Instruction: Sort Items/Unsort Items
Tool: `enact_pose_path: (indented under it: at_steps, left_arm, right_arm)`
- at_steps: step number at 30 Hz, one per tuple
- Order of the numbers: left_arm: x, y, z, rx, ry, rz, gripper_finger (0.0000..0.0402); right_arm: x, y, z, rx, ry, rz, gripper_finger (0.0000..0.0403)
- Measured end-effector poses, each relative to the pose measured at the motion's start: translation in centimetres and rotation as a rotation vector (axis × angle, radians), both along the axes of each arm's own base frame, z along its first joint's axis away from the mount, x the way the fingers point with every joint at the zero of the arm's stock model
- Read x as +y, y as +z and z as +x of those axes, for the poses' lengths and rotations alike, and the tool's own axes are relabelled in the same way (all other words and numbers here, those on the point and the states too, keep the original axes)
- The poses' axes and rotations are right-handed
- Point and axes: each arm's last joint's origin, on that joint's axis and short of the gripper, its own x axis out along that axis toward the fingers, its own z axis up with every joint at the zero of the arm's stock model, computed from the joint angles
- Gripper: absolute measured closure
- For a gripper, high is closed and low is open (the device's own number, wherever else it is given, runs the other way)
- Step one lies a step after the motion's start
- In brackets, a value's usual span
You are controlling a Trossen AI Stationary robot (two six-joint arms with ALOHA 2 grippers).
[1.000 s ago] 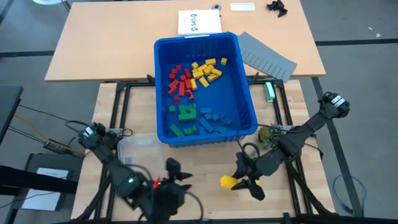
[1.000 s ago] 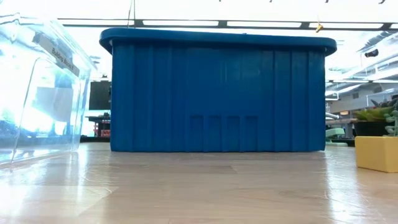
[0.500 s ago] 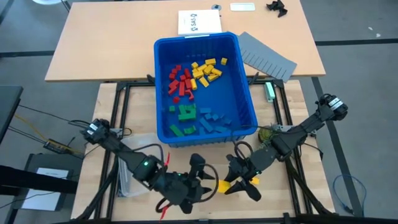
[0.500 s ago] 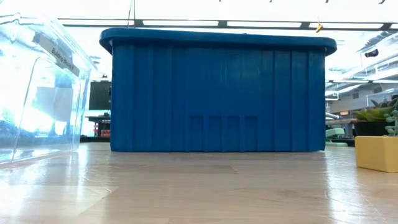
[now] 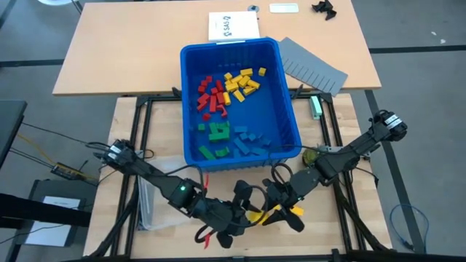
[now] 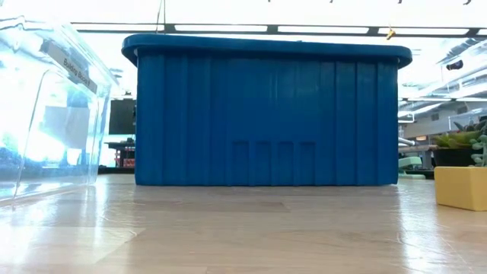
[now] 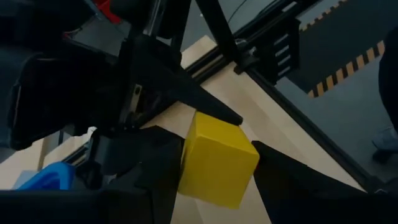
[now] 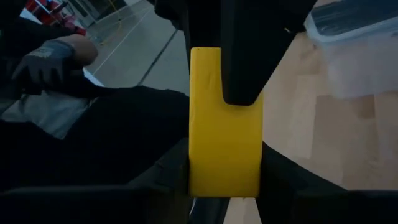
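Gripping one yellow block (image 8: pixel 222 134): right gripper (image 5: pixel 285 211), near desk front; left gripper (image 5: pixel 244 215) open around it too.

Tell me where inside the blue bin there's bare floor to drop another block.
Inside the blue bin, the bare floor is the strip along the right wall, beside the yellow blocks and above the blue blocks, plus the far left corner above the red blocks. The middle and near end, around the green blocks, are crowded.
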Motion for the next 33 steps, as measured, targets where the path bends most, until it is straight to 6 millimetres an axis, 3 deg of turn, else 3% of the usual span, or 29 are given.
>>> enact_pose_path:
  at_steps: [6,12,18,21,24,27,33]
  left_arm:
    - [0.0,-0.2,0.4,-0.015,-0.008,0.018,0.0203]
    - [-0.2,-0.2,0.5,-0.035,-0.033,0.065,0.0247]
    - [-0.6,0.3,-0.1,-0.042,0.089,0.074,0.0260]
    - [-1.3,1.4,-1.0,-0.049,0.134,0.030,0.0260]
    - [-1.5,2.7,-2.4,-0.012,0.204,-0.026,0.0251]
    - [-1.3,3.3,-4.1,0.057,0.325,-0.047,0.0250]
    - [-0.7,2.4,-7.7,0.232,0.588,-0.119,0.0248]
  right_arm:
    - [-0.4,0.0,0.2,0.005,0.011,0.014,0.0275]
    - [-0.3,0.2,0.2,0.021,0.007,0.056,0.0275]
    - [-0.8,1.1,-0.3,0.024,-0.011,0.105,0.0161]
    - [-1.1,1.9,-1.3,0.031,-0.015,0.123,0.0121]
    - [-1.3,3.0,-2.6,0.006,-0.044,0.117,0.0106]
    - [-1.6,3.6,-3.8,0.000,-0.095,0.088,0.0103]
    - [-1.7,2.9,-4.9,0.044,-0.216,-0.051,0.0118]
